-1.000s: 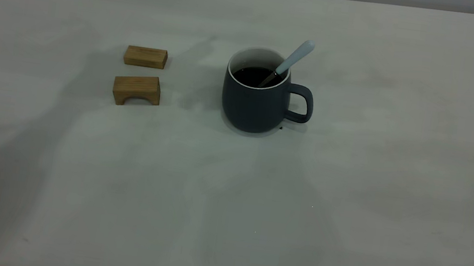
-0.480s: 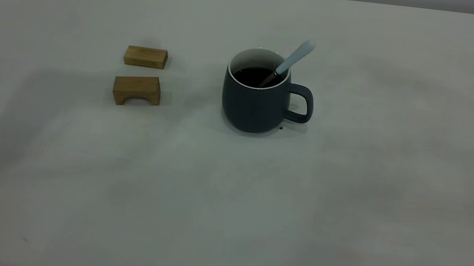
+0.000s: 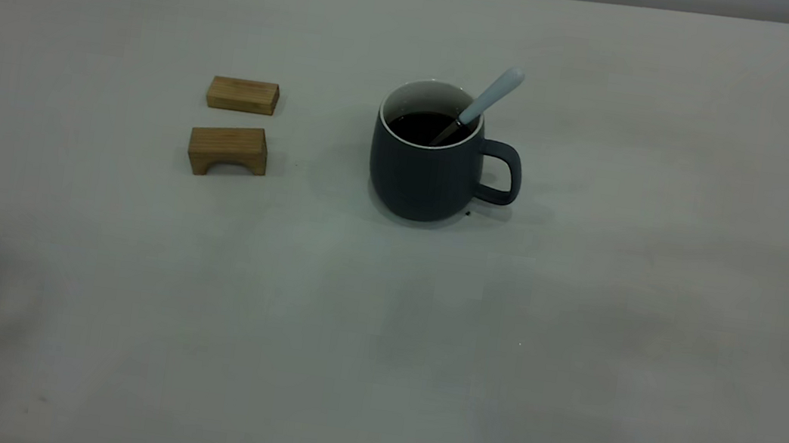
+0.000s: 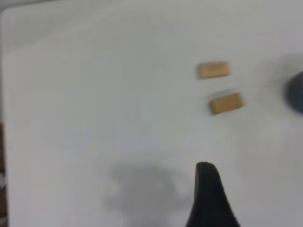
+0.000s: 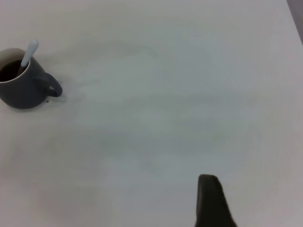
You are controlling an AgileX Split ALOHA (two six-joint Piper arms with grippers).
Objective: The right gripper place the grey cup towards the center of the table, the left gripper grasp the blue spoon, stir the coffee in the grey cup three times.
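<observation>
The grey cup (image 3: 434,154) stands upright on the tabletop (image 3: 575,352), a little toward the far edge and roughly midway between the left and right sides, its loop handle turned to the right side. The coffee (image 3: 426,126) fills it partway, and the blue spoon (image 3: 485,102) leans in it against the rim on the handle side, bowl sunk in the liquid, pale handle sticking up and out. Two wooden blocks (image 3: 235,128) lie well apart from the cup toward the left side, one behind the other. A tiny dark speck (image 3: 468,213) sits just beside the cup's base.

Wide bare surface runs from the cup to the near edge and to both sides.

Neither arm shows in the exterior view. The left claw (image 4: 210,198) hangs above the tabletop off to the blocks' side, only one dark finger showing, so I cannot tell how its fingers stand. The right claw (image 5: 213,201) hangs well apart from the cup on its handle side, again one finger only; cannot tell.

Compared with a second ago, the dark tip at the far edge is gone and the broad shadows over the left and near parts have thinned; cup, spoon and blocks lie unchanged.
</observation>
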